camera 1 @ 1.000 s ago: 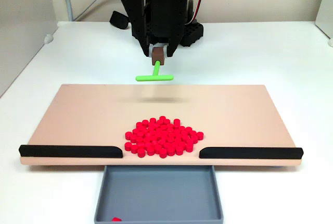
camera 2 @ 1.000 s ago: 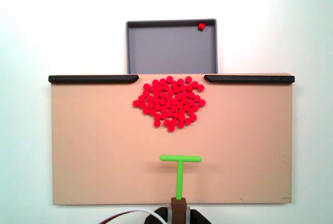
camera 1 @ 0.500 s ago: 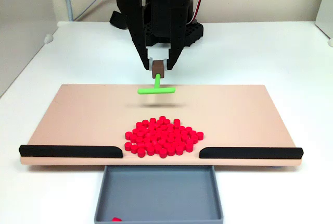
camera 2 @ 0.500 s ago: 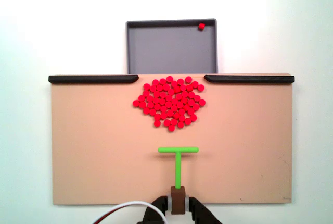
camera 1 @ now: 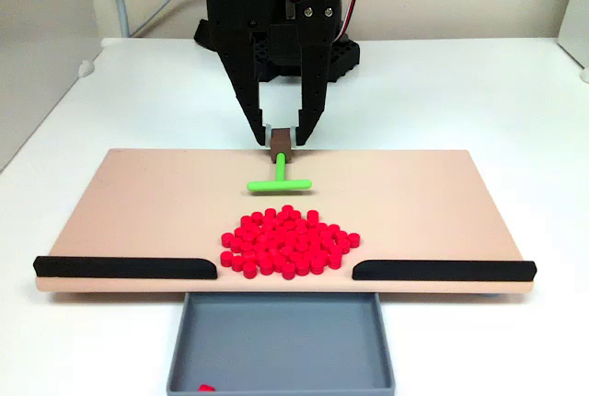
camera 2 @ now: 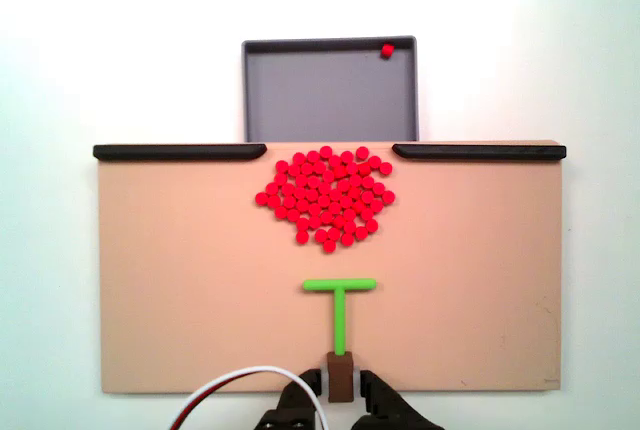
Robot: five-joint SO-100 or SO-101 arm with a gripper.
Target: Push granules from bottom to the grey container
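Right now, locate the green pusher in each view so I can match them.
A fixed view: pusher upper centre, behind the granules.
Another fixed view: pusher lower centre, below the granules.
Shared landmark: grey container, beyond the granules.

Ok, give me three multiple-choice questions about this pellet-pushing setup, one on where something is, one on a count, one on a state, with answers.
1. Where is the green pusher bar?
A. in the tray
B. on the tan board, short of the pile
C. off the board

2. How many granules lie in the grey container?
A. none
B. one
C. dozens

3. What is the gripper doing?
A. holding the pusher's brown handle
B. open and empty
C. holding a pellet

Answers: B, a gap separates bar and pile; B, a single red pellet sits in a corner; A, the fingers close on the handle.
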